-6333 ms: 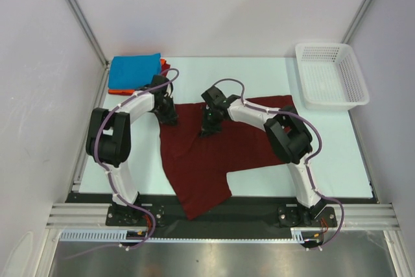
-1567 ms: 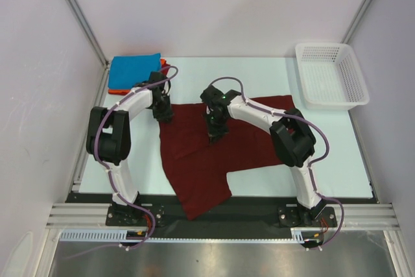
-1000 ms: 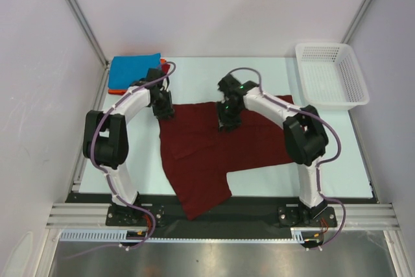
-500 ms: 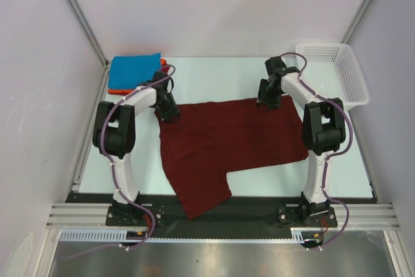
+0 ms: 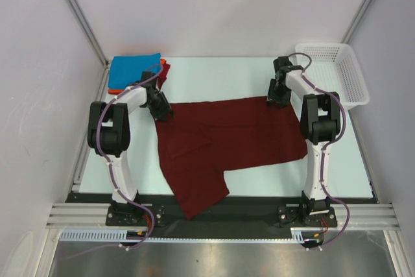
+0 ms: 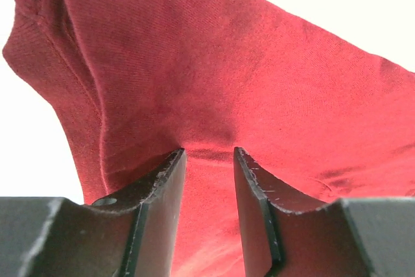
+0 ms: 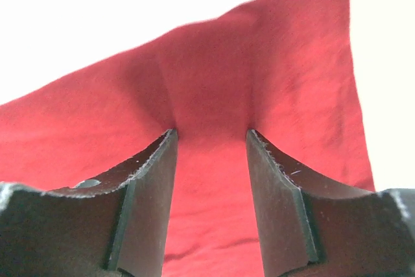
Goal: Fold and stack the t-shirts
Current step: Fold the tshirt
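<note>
Top external view: the maroon t-shirt (image 5: 224,137) lies spread mid-frame, the left gripper (image 5: 163,110) and right gripper (image 5: 275,98) each open over the cloth near an upper corner. The fold should go best with that edge kept taut and both arms moving evenly.

Pale light-blue table (image 5: 214,72), walled on three sides. Maroon t-shirt (image 5: 220,141) lies spread flat across the middle, its far edge running left to right. One part reaches toward the near edge and runs past it onto the black rail (image 5: 259,207). Far left corner: folded blue t-shirt (image 5: 133,69) on top of an orange-red t-shirt (image 5: 117,91), with only the orange-red edges showing. The stack sits close to the maroon shirt's far left corner. Far right corner: white mesh basket (image 5: 327,76), apart from the maroon shirt.
</note>
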`<state>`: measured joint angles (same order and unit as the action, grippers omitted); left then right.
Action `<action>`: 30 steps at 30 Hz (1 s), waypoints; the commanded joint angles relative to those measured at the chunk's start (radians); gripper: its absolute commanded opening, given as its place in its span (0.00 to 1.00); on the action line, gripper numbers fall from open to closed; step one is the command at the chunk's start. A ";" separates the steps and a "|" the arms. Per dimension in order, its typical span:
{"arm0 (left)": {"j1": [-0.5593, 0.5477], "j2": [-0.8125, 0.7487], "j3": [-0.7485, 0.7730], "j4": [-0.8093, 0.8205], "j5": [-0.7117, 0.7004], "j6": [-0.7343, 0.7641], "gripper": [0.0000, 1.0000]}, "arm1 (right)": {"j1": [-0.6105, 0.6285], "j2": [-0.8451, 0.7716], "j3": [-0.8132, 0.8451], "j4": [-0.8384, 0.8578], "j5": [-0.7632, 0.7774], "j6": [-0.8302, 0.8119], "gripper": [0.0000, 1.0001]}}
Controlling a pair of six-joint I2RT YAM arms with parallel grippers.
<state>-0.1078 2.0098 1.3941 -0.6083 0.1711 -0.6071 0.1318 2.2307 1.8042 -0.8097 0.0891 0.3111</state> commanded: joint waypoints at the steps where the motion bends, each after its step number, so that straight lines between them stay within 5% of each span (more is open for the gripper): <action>1: 0.074 0.026 -0.021 -0.028 -0.125 0.085 0.44 | 0.000 0.032 0.089 -0.022 0.031 -0.035 0.52; 9: 0.074 -0.038 0.056 -0.056 -0.116 0.133 0.64 | 0.009 -0.021 0.179 -0.121 0.029 -0.026 0.57; 16: 0.027 -0.261 0.036 -0.165 -0.223 0.102 0.76 | 0.014 -0.303 -0.052 -0.152 0.005 0.014 0.65; 21: -0.103 -0.560 -0.142 -0.223 -0.282 0.040 0.70 | 0.022 -0.511 -0.340 -0.137 -0.054 0.025 0.63; 24: -0.188 -0.753 -0.308 -0.228 -0.268 -0.050 0.55 | 0.026 -0.624 -0.471 -0.120 -0.126 0.023 0.60; 25: -0.241 -0.804 -0.354 -0.231 -0.254 -0.077 0.48 | 0.031 -0.653 -0.494 -0.117 -0.135 0.022 0.60; 30: -0.493 -1.043 -0.596 -0.269 -0.269 -0.238 0.41 | 0.063 -0.766 -0.597 -0.089 -0.154 0.014 0.60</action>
<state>-0.5018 1.0317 0.8921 -0.8192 -0.0761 -0.7048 0.1787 1.5166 1.2354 -0.9287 -0.0277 0.3233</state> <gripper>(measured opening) 0.414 0.600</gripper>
